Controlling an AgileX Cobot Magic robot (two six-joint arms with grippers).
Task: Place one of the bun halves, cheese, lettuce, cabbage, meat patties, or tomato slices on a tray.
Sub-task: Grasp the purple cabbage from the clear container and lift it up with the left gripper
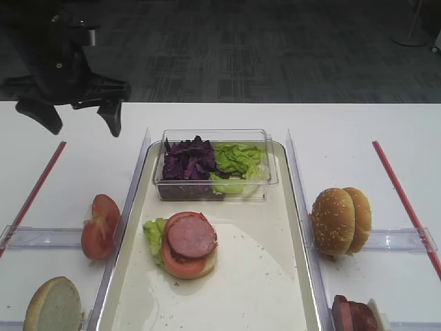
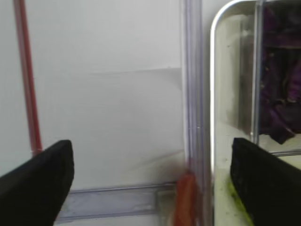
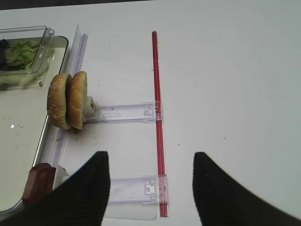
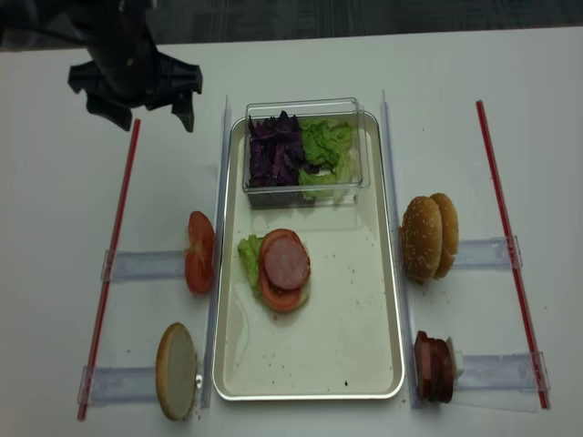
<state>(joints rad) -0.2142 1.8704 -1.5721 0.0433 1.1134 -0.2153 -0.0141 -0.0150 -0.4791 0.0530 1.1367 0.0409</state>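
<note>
Left tool (image 4: 146, 114) hangs above table (image 4: 55, 200) left of tray (image 4: 364, 346), fingers apart, nothing held. Right tool (image 3: 150, 188) apart, empty, seen only from its wrist view. Cabbage (image 4: 273, 153) in clear box (image 4: 305, 106) on tray, beside lettuce (image 4: 326, 146). Overhead view shows stacked patty (image 4: 286, 265), tomato slices (image 4: 199, 252) off tray.

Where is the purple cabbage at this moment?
In the exterior high view the cabbage fills the left half of the clear plastic box, beside the lettuce, at the tray's far end.

bright even light, blurred left wrist view
</note>
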